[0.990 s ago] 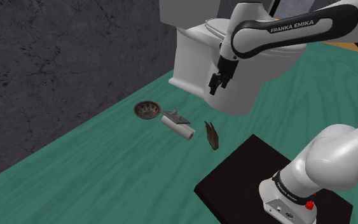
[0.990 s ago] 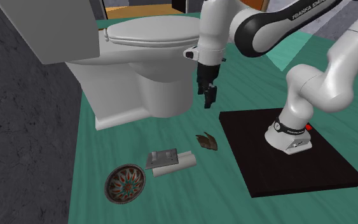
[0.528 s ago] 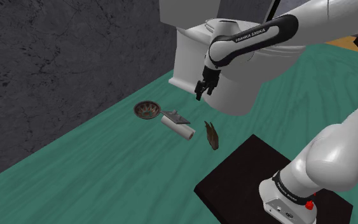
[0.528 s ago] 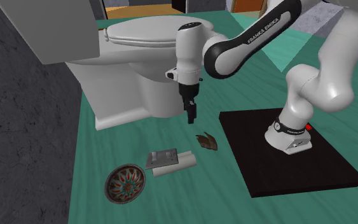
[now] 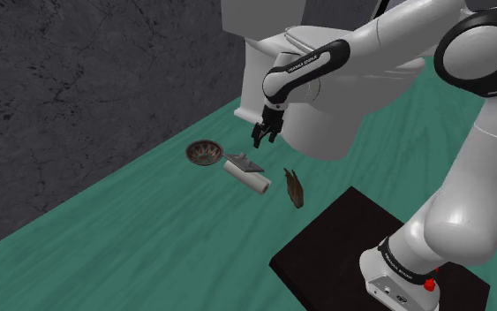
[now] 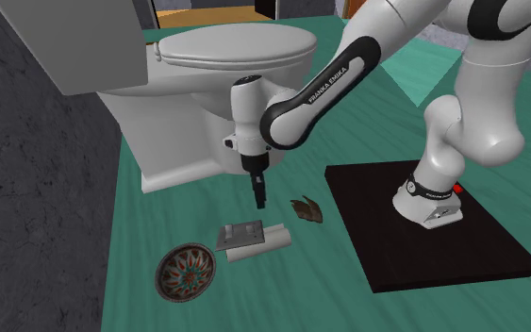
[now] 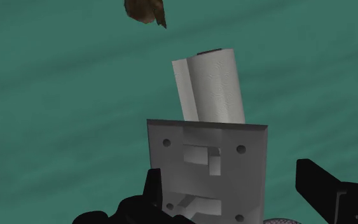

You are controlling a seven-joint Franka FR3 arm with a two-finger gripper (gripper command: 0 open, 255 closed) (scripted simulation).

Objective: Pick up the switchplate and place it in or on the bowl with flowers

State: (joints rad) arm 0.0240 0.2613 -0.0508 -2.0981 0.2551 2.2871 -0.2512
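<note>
A grey switchplate [image 6: 241, 234] lies flat on the green floor, leaning against a white paper roll [image 6: 265, 244]. The bowl with a flower pattern [image 6: 186, 272] sits just beyond it, towards the second exterior view's lower left. My gripper [image 6: 259, 198] hangs open a little above the switchplate, pointing down, with nothing in it. In the shoulder view the gripper [image 5: 263, 137] is up and right of the switchplate [image 5: 244, 163] and the bowl [image 5: 204, 153]. Seen from the wrist, the switchplate [image 7: 206, 168] lies under the open gripper [image 7: 228, 177], and the roll [image 7: 210, 86] is beyond it.
A white toilet [image 6: 216, 85] stands close behind the gripper. A small brown object [image 6: 306, 210] lies between the paper roll and the black stand [image 6: 423, 236]. A dark stone wall [image 5: 79, 88] borders the green floor [image 5: 149, 247].
The arm has swung down and towards the shoulder view's left, bringing the gripper from beside the toilet bowl to just above the switchplate. The fingers stayed open. Nothing on the floor moved.
</note>
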